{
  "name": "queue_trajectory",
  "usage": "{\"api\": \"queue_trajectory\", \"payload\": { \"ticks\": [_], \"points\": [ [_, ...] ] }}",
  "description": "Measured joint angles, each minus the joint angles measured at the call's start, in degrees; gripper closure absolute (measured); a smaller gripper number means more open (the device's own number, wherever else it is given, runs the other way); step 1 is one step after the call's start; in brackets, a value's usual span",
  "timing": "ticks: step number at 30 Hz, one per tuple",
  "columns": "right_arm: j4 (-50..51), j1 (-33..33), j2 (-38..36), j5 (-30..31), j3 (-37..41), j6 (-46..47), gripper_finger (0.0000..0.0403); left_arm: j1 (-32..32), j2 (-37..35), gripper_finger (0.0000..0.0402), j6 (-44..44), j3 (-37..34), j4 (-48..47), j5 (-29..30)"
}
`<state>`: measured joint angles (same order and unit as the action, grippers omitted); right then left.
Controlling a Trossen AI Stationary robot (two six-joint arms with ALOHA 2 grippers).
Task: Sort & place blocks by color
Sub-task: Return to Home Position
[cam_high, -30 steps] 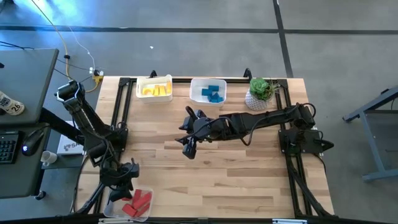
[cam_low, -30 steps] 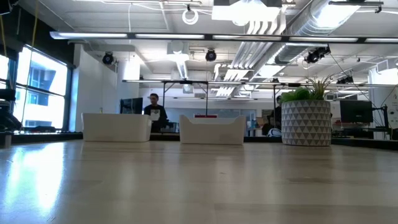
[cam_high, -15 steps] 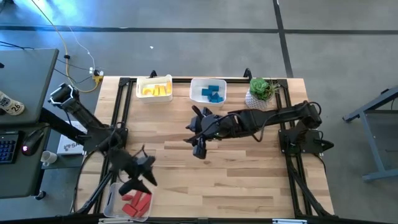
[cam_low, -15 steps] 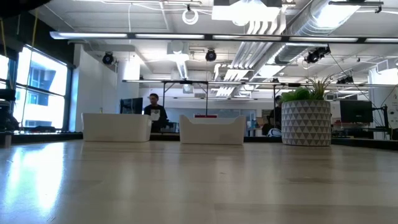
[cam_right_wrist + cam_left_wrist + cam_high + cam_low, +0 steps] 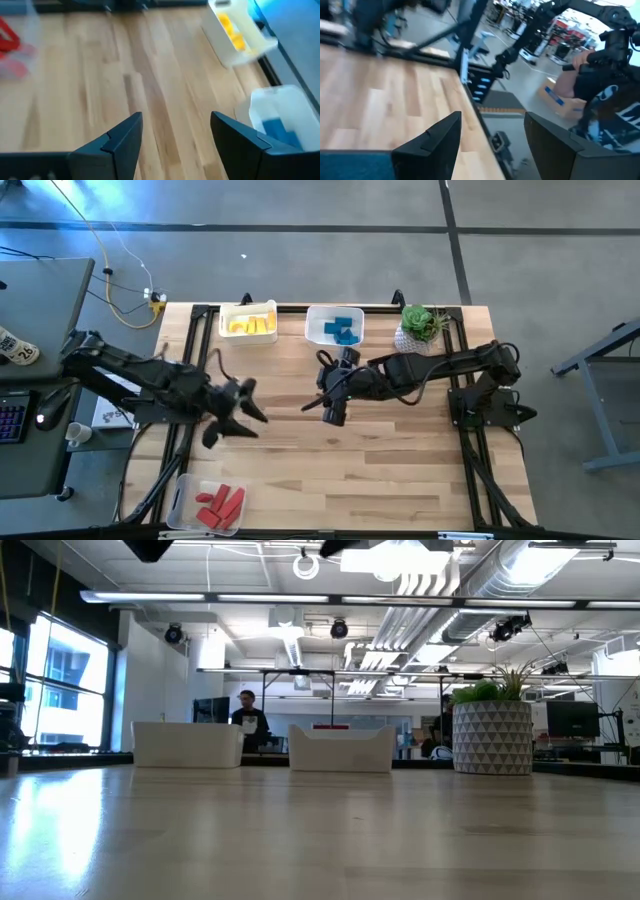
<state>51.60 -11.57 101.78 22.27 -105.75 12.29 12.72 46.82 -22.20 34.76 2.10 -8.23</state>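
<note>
Every block in view lies in a white bin: yellow blocks (image 5: 250, 325) in the far-left bin, blue blocks (image 5: 340, 330) in the bin beside it, red blocks (image 5: 218, 505) in the bin at the near-left corner. My left gripper (image 5: 243, 404) hangs open above the table's left part with nothing between its fingers (image 5: 492, 117). My right gripper (image 5: 333, 412) hangs open over the middle of the table, near side of the blue bin, also holding nothing (image 5: 176, 117). The right wrist view shows the yellow blocks (image 5: 232, 27), blue blocks (image 5: 280, 127) and red blocks (image 5: 7, 37).
A potted plant (image 5: 420, 330) stands at the far-right corner, next to the blue bin (image 5: 312, 338). Black frame rails (image 5: 190, 360) run along the table's left, right and far edges. Bare wood (image 5: 400, 460) spreads over the near half. A person (image 5: 248, 718) sits in the room beyond.
My left gripper has risen from above the red bin at the near-left corner and swung toward the far edge and the table's middle, turning as it went. My right gripper has drawn back toward the table's right, a short way.
</note>
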Motion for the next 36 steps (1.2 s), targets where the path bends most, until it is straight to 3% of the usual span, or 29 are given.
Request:
{"api": "queue_trajectory", "payload": {
  "ticks": [10,17,23,36],
  "points": [
    [-10.0,2.1,-6.0,-1.5,17.9,7.0,0.0181,-0.4,-15.2,0.0195,5.6,-0.6,-15.1,12.0],
    [-26.5,2.3,-15.6,-5.8,35.2,8.6,0.0181,1.0,-20.3,0.0195,4.6,-12.4,-5.2,12.3],
    [-36.4,2.2,-24.5,-5.8,47.7,7.2,0.0181,0.9,-23.9,0.0195,6.8,-21.4,5.2,10.7],
    [-54.4,2.2,-43.6,-3.7,72.1,11.6,0.0181,0.9,-29.4,0.0195,6.1,-30.3,8.9,12.5]
  ]
}}
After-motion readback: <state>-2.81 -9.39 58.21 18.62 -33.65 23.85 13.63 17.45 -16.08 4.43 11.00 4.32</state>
